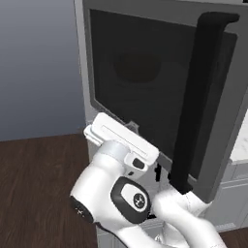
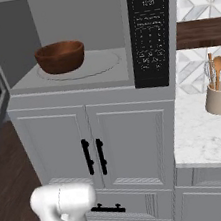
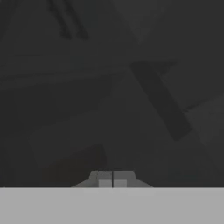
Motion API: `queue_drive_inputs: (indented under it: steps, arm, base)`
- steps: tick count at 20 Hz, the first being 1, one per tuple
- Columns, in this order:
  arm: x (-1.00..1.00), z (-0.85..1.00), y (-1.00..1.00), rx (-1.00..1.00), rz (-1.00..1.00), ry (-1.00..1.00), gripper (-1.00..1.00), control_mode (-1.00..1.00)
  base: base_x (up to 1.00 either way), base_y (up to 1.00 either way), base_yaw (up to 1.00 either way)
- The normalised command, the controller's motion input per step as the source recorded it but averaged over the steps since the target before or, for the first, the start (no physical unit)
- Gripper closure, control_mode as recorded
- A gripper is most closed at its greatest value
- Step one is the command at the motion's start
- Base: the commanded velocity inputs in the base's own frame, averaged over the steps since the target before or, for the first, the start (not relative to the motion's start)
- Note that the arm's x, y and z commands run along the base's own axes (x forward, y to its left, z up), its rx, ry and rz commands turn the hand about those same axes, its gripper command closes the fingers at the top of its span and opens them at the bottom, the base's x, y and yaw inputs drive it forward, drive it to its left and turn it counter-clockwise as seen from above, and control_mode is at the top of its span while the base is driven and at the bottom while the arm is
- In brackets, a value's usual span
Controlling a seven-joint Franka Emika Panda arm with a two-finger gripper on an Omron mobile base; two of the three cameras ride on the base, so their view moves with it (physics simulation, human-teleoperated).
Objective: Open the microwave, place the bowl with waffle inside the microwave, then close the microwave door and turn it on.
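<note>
The bowl (image 2: 60, 57) sits inside the microwave (image 2: 78, 39), on the pale round turntable toward the left of the cavity — reddish-brown, deep, upright; from my right base view I cannot tell whether the waffle lies in it. By my reading, two steps are done: the oven is open and the bowl is placed. Left to do are shutting the microwave door (image 1: 145, 87) and starting the oven at the black control strip (image 2: 150, 30) to the right of the cavity. The door stands swung wide, its dark glass facing my left base camera, the long black bar handle (image 1: 196, 101) running down its right side. My gripper (image 3: 112, 179) is clenched with nothing between the fingertips, pressed close against dark glass — positioned, I judge, to push the door closed. Beneath the microwave are grey cabinets (image 2: 95, 145).
</note>
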Motion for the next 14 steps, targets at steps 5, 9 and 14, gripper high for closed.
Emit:
queue_drive_inputs:
  steps: [5, 9, 14]
  arm:
    - [0.96, 0.71, -0.21, -0.02, 0.00, -0.10, 1.00, -1.00]
    - [0.87, 0.76, -0.21, -0.04, 0.00, -0.11, 1.00, -1.00]
    - [1.00, 0.67, -0.22, -0.01, 0.00, -0.02, 1.00, -1.00]
  base:
    - [0.00, 0.00, 0.00]
    - [0.00, 0.00, 0.00]
    - [0.00, 0.00, 0.00]
